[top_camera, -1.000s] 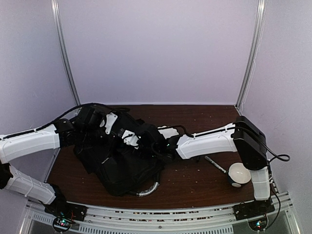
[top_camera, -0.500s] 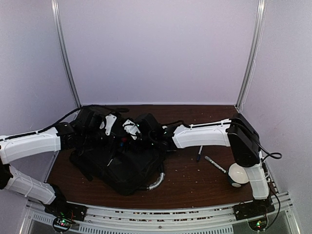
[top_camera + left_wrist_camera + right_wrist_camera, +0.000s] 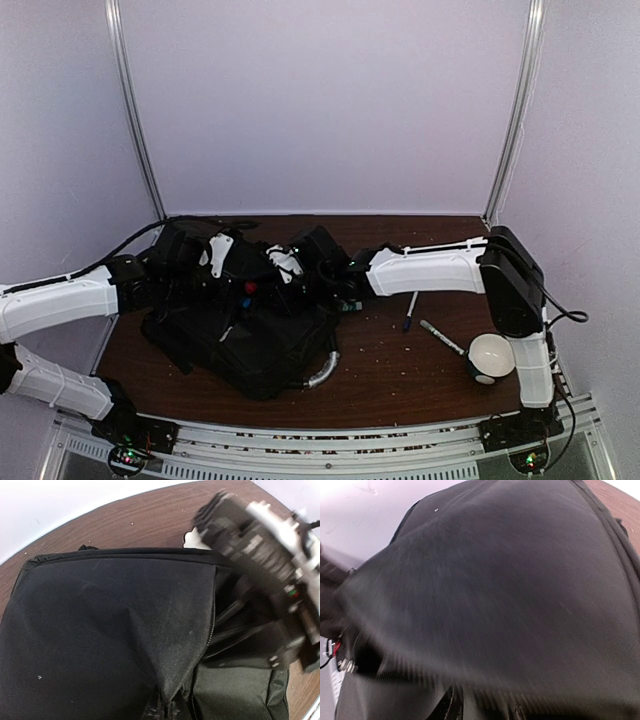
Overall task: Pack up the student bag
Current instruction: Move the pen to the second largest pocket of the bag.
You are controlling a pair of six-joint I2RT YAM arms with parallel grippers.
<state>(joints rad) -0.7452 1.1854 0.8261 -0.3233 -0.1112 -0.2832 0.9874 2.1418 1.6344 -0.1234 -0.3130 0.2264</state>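
Note:
The student bag (image 3: 250, 340) is a large black backpack lying left of centre on the brown table, its silvery handle (image 3: 322, 368) at the front. My left gripper (image 3: 243, 275) and right gripper (image 3: 270, 275) meet over the bag's far top edge. In the left wrist view, black fabric (image 3: 115, 630) fills the frame and bunches into my left gripper (image 3: 167, 705), with an open zip (image 3: 212, 630) to its right. In the right wrist view, blurred bag fabric (image 3: 495, 595) covers most of the view and gathers at my right gripper (image 3: 485, 707). Both sets of fingers are mostly hidden by the cloth.
A blue pen (image 3: 410, 311) and a second pen (image 3: 441, 337) lie right of the bag. A white bowl (image 3: 490, 356) sits near the right arm's base. The right arm's wrist (image 3: 265, 555) shows at the upper right of the left wrist view. Walls enclose the table.
My right arm has moved slightly right, pulling the bag's upper fabric toward the far edge. The bag has stayed in about the same place, and the blue pen is still uncovered.

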